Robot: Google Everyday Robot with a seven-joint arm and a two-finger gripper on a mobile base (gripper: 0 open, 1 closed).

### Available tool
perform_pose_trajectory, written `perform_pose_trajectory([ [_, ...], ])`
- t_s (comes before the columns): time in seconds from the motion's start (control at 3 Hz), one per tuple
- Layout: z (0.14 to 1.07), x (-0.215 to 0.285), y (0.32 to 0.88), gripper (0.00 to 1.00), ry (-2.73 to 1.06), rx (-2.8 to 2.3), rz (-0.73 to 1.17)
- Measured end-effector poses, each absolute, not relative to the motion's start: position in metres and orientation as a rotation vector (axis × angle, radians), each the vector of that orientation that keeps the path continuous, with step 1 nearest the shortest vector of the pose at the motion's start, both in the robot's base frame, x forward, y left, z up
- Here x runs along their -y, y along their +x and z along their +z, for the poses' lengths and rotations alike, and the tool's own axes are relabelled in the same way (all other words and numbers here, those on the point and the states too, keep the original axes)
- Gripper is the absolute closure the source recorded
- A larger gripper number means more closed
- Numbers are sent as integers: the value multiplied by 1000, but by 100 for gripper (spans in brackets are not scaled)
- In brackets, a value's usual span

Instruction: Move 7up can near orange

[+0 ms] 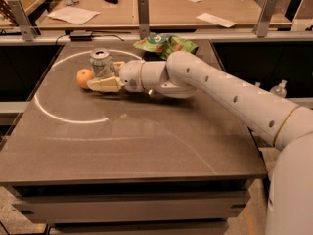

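Observation:
The 7up can (101,61), silver and green with a silver top, stands upright at the back left of the table. The orange (84,78) lies right beside it, just to its front left, nearly touching. My gripper (103,80) reaches in from the right at table height and sits around the can's lower part, its tip close to the orange. The white arm (215,94) stretches across the table behind it. The can's base is partly hidden by the gripper.
A green snack bag (164,44) lies at the back of the table (146,151), just behind the arm. A white arc (68,119) is marked on the tabletop. A railing and a second table with papers stand behind.

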State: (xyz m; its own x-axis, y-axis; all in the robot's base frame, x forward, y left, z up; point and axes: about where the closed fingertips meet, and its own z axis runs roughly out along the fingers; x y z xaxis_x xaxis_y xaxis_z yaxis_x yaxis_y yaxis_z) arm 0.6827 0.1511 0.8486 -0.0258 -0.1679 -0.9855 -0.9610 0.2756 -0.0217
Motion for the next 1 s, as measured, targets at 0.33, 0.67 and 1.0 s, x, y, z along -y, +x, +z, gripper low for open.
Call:
perform_pose_trajectory([
  [0.33, 849, -151, 679, 0, -1125, -1454, 916],
  [0.67, 874, -128, 664, 0, -1149, -1438, 935],
  [1.0, 873, -129, 662, 0, -1154, -1436, 940],
])
